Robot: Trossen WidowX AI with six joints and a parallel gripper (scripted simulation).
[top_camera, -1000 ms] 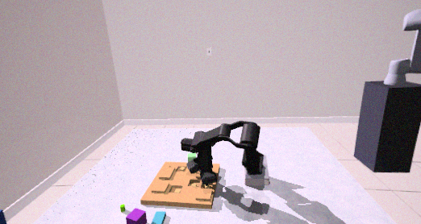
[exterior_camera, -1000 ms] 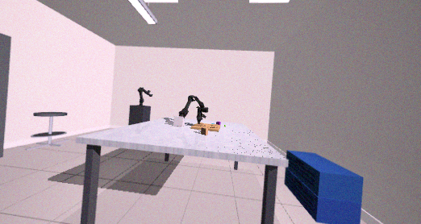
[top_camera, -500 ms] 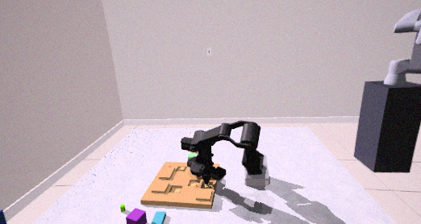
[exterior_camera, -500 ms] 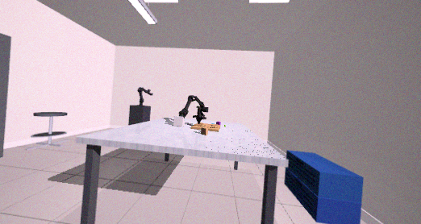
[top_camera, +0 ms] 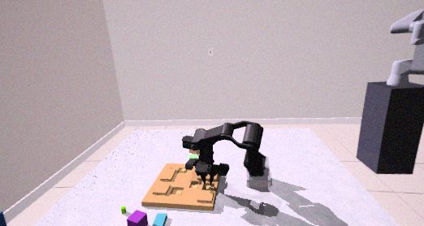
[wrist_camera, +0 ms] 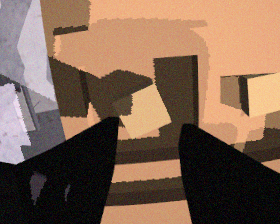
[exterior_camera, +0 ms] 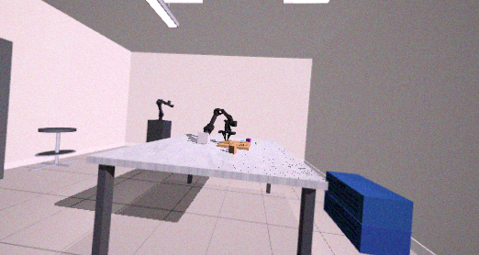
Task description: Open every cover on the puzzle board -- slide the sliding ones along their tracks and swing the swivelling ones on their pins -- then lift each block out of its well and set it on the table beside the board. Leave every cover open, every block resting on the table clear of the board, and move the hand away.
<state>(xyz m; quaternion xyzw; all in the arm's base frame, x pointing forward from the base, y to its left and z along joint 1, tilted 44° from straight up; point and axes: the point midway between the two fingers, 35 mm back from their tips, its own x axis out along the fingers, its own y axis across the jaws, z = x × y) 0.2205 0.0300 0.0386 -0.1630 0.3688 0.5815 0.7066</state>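
Note:
The orange puzzle board (top_camera: 156,199) (exterior_camera: 247,147) (wrist_camera: 241,40) lies flat, with dark recesses and tracks. My gripper (top_camera: 208,185) (exterior_camera: 227,139) (wrist_camera: 149,131) points down over its right part in the top view, fingers apart and holding nothing. In the wrist view a pale square piece (wrist_camera: 150,111) sits turned at an angle in a shadowed recess, just beyond and between the fingertips; another pale piece (wrist_camera: 265,94) is to the right. Whether they are blocks or cover knobs I cannot tell. A purple block (top_camera: 137,219) (exterior_camera: 248,140), a cyan block (top_camera: 160,219) and a small green block (top_camera: 123,210) rest on the table off the board.
Behind the board in the top view are a light green piece (top_camera: 193,157) and a brown piece (top_camera: 194,151), partly hidden by the arm. The exterior view shows a brown block (exterior_camera: 232,149) beside the board. The arm's pale base (top_camera: 258,181) (exterior_camera: 203,138) stands off the board's side.

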